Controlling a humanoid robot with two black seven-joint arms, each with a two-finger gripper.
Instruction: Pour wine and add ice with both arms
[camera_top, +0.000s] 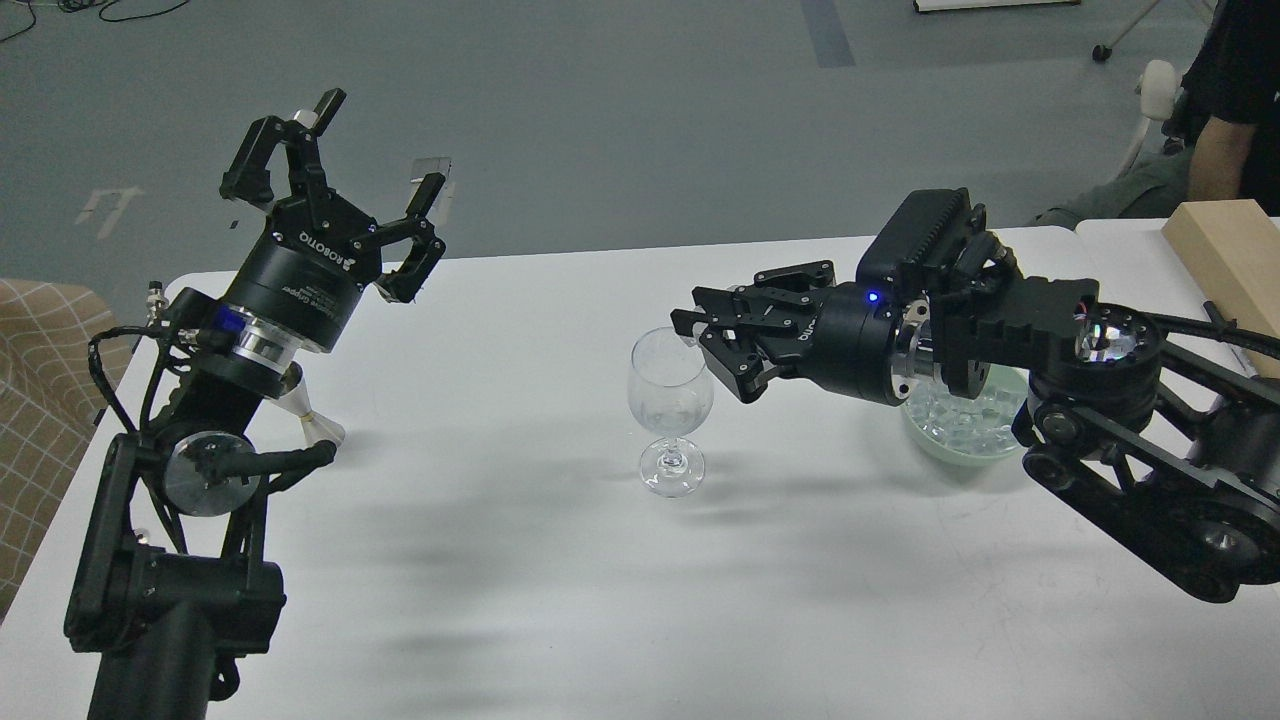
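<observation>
An empty-looking clear wine glass stands upright at the table's middle. My right gripper reaches in from the right, its dark fingertips right beside the glass's rim. I cannot tell its fingers apart or see anything between them. Behind its wrist a pale green bowl holds a heap of clear ice cubes, partly hidden by the arm. My left gripper is raised at the far left, above the table's back edge. It is open and empty, far from the glass.
A small clear cone-shaped object lies on the white table behind my left arm. A wooden block sits at the far right. A seated person is behind it.
</observation>
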